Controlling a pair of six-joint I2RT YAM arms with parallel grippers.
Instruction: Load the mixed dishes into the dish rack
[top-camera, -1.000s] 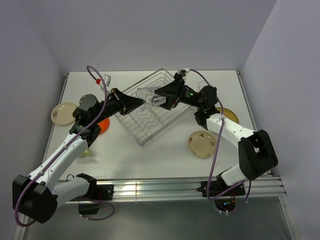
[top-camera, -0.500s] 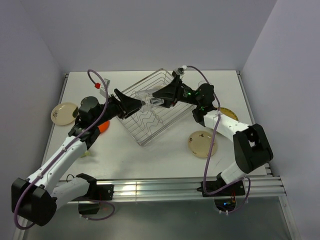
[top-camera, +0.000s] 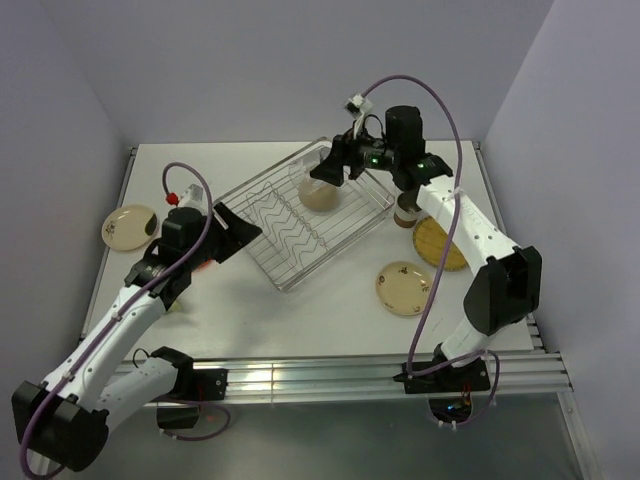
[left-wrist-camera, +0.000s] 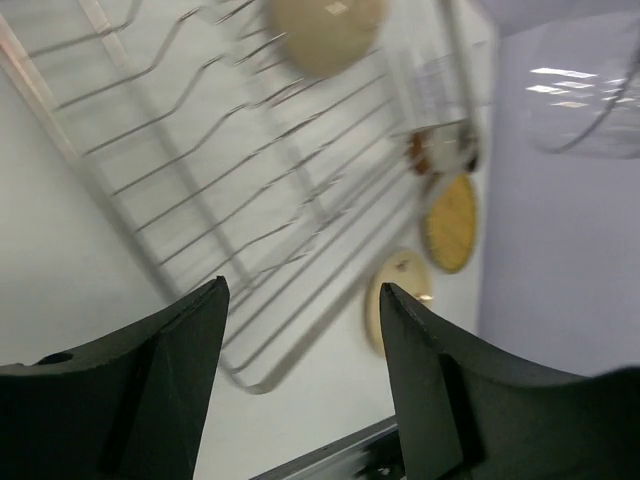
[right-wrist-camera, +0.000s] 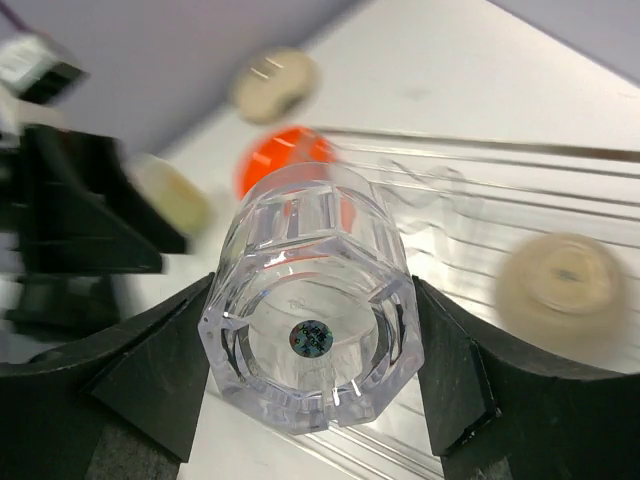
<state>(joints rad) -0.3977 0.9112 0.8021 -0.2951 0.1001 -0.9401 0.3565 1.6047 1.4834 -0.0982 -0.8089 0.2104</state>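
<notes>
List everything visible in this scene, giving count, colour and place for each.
dish rack: 1, silver wire, table centre
bowl: 1, cream-white, inside dish rack, far part
clear glass: 1, transparent, held over rack
orange plate: 1, orange, left of rack
cream speckled plates: 2, cream, one far left, one near right
yellow woven plate: 1, yellow, right of rack
brown-and-white cup: 1, brown and white, beside yellow woven plate
left gripper: 1, black, open, empty, at rack's left edge
right gripper: 1, black, closed on clear glass
</notes>
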